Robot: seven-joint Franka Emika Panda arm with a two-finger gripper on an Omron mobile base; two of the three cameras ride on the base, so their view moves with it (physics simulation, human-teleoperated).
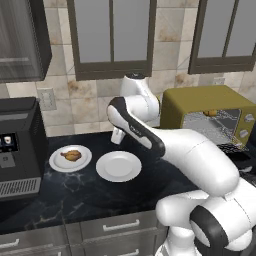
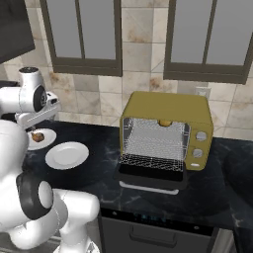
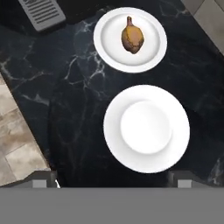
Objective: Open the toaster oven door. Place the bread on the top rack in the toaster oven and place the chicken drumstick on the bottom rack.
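Overhead, the gripper [image 3: 111, 183] hangs with fingers spread wide over a bare white plate [image 3: 146, 128] on the dark table [image 3: 74, 131]. Beyond it, the chicken drumstick [image 3: 132, 38] lies on another plate [image 3: 130, 39]. Meanwhile the bread [image 2: 165, 122] sits inside the toaster oven [image 2: 167, 129], its door [image 2: 152, 177] folded down.

Toaster oven door [image 2: 150, 174] folded down; bread [image 2: 165, 123] on top rack; chicken drumstick [image 3: 132, 38] plated.
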